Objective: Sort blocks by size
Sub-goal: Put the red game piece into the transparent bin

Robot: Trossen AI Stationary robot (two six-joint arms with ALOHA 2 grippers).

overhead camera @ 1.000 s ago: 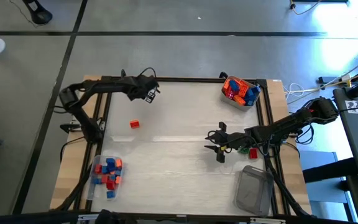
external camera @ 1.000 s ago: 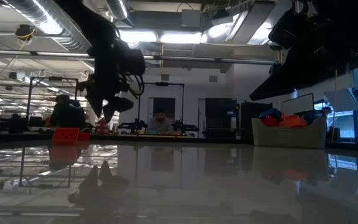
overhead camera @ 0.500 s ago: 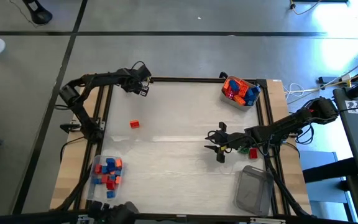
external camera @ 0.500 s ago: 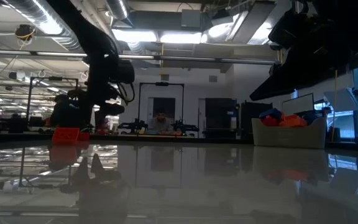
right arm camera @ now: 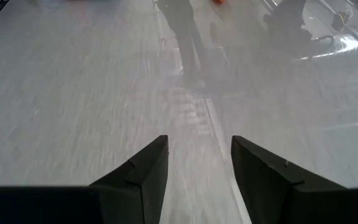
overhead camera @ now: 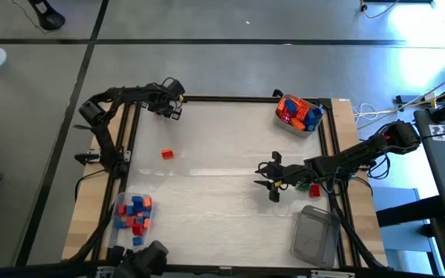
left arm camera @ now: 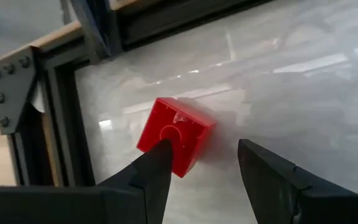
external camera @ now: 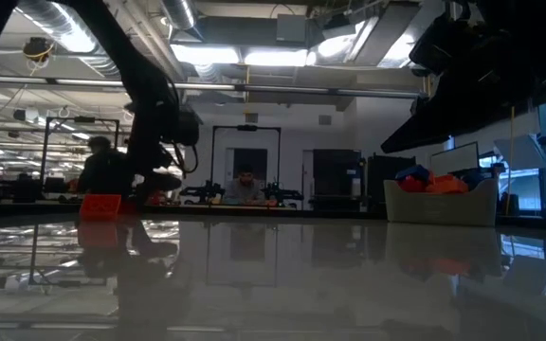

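One red block (overhead camera: 167, 154) lies by itself on the white table, left of the middle; it also shows in the low view (external camera: 100, 206). My left gripper (overhead camera: 173, 106) is open and empty, low over the table near its far left corner, close to another red block. My right gripper (overhead camera: 272, 182) is open and empty, low over the table right of the middle (right arm camera: 197, 162). More blocks fill a tub (overhead camera: 298, 113) at the far right and a tub (overhead camera: 134, 214) at the near left.
An empty clear tub (overhead camera: 315, 235) stands at the near right. A green and a red block (overhead camera: 309, 188) lie beside my right arm. Dark frame rails (overhead camera: 130, 139) run along the table's left and right edges. People (external camera: 245, 185) are in the room beyond.
My left gripper has come down toward the table's far left corner, close to another red block; the lone red block stays where it was. My right arm has kept still.
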